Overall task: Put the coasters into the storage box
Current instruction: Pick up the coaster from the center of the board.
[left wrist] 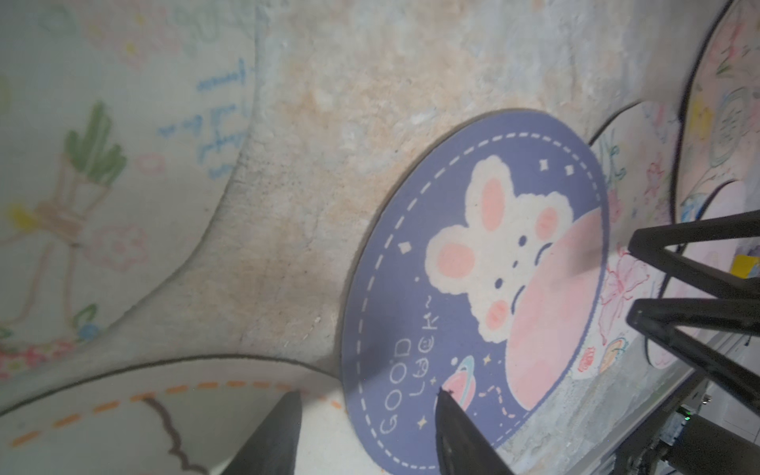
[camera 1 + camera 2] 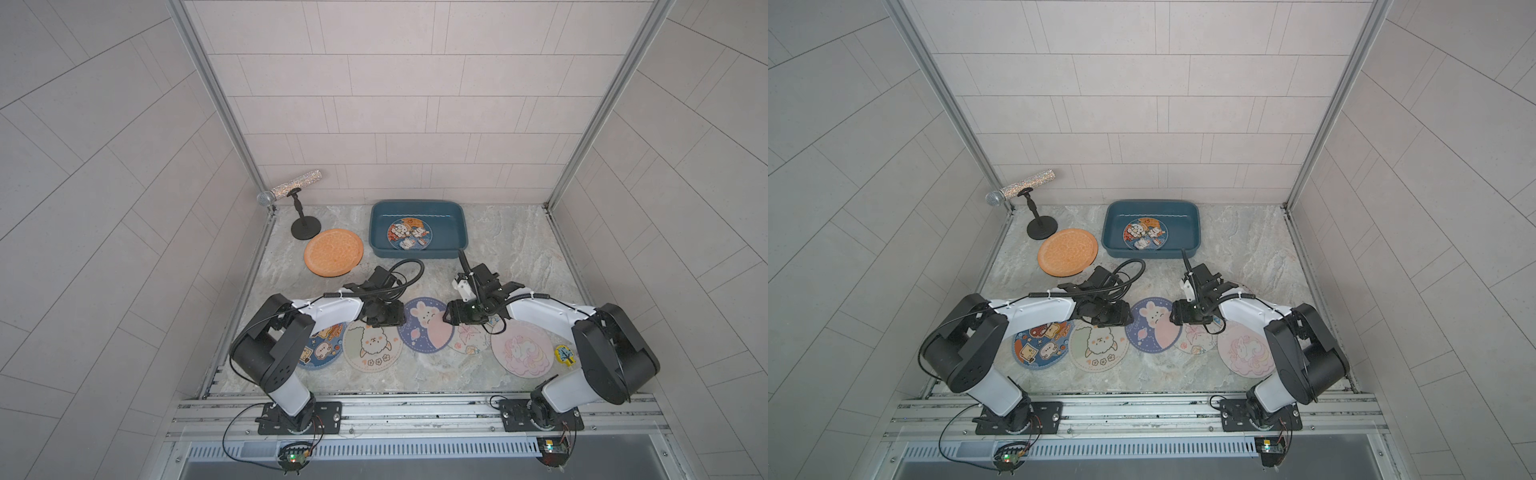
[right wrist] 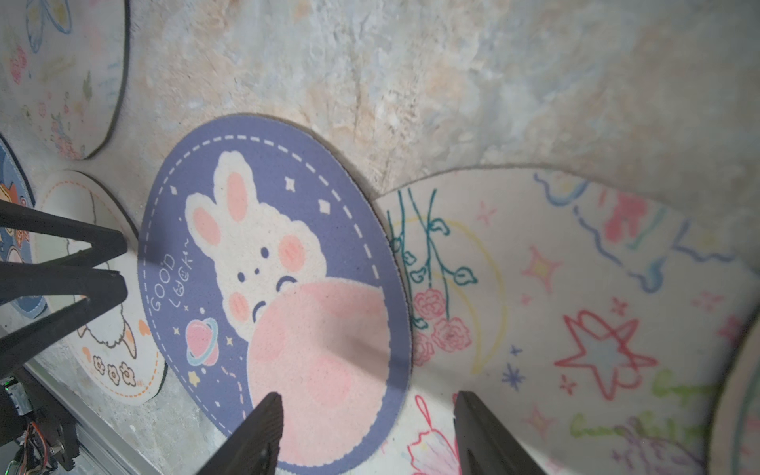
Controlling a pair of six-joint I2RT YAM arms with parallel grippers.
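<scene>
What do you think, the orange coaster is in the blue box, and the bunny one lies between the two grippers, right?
Not quite. The orange coaster lies on the table beside the storage box, as both top views show. The bunny coaster does lie between the left gripper and the right gripper.

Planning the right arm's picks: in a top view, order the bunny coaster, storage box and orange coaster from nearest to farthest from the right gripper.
1. bunny coaster, just at the right gripper.
2. storage box, farther back.
3. orange coaster, back left.
</scene>
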